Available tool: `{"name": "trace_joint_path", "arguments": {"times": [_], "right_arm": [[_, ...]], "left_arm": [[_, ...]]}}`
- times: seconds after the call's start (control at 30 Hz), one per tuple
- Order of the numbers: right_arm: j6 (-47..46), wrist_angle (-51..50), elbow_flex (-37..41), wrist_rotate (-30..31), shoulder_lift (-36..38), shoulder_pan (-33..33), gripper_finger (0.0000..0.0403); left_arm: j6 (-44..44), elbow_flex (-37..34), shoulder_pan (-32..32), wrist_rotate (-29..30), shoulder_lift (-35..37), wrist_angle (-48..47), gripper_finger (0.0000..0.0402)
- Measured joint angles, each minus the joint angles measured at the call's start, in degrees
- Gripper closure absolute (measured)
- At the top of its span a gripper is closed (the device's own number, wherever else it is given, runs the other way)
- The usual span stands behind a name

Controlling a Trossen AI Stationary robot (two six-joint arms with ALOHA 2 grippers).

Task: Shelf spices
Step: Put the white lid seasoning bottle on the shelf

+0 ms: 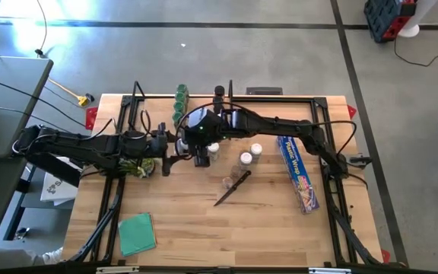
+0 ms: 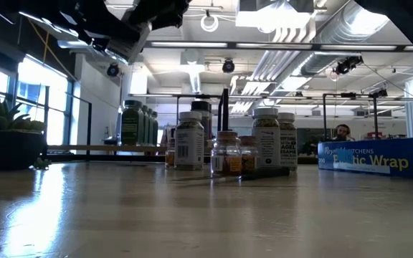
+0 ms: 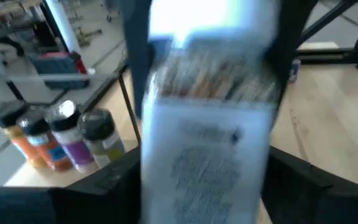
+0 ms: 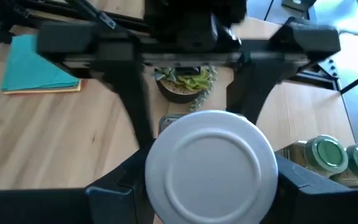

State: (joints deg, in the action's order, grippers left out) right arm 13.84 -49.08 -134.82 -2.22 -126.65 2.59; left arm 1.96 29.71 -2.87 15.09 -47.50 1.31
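Spice jar (image 4: 209, 163) sits right under my right wrist, its round white cap facing up, clamped between the fingers of my right gripper (image 1: 201, 142). My left gripper (image 1: 175, 149) has its two dark fingers (image 3: 129, 68) set on either side of the same jar, seen there as a white-capped clear jar with brownish contents and a pale printed label; I cannot tell whether they press on it. Both grippers meet above the counter (image 1: 204, 228) near its back middle. Just beside them stand loose white-capped jars (image 1: 246, 156) and a knife (image 1: 233, 188). Farther back, green-capped jars (image 1: 180, 103) line the shelf (image 2: 84, 148), with black-capped ones (image 3: 55, 134) near a black rod.
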Motion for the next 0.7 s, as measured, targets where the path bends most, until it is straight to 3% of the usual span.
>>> {"name": "trace_joint_path", "arguments": {"times": [0.13, 0.27, 0.4, 0.5, 0.6, 0.7], "right_arm": [[0.4, 0.0, 0.0, -1.1, 0.0, 0.1, 0.0219], [1.6, -0.2, 0.0, -3.2, 0.1, 0.1, 0.0210], [3.2, -4.7, -0.1, -3.8, 1.5, -0.2, 0.0142], [1.2, -9.1, -0.1, -1.8, 5.1, -0.4, 0.0114], [-1.3, -11.6, -0.2, -1.3, 8.5, -0.2, 0.0109], [-1.9, -9.7, 0.6, -2.3, 9.0, -0.4, 0.0108]], "left_arm": [[0.1, 0.0, 0.0, 0.2, -0.1, -0.4, 0.0213], [-0.2, 0.0, -0.5, 1.3, 0.3, 0.0, 0.0213], [-0.6, 0.5, -2.3, 1.9, 2.8, -0.6, 0.0213], [-0.2, 1.2, -3.6, 2.0, 6.8, 1.3, 0.0213], [1.8, 1.2, -4.6, 1.3, 11.0, 6.3, 0.0213], [4.4, 1.2, -4.7, -3.5, 13.6, 15.6, 0.0213]]}}
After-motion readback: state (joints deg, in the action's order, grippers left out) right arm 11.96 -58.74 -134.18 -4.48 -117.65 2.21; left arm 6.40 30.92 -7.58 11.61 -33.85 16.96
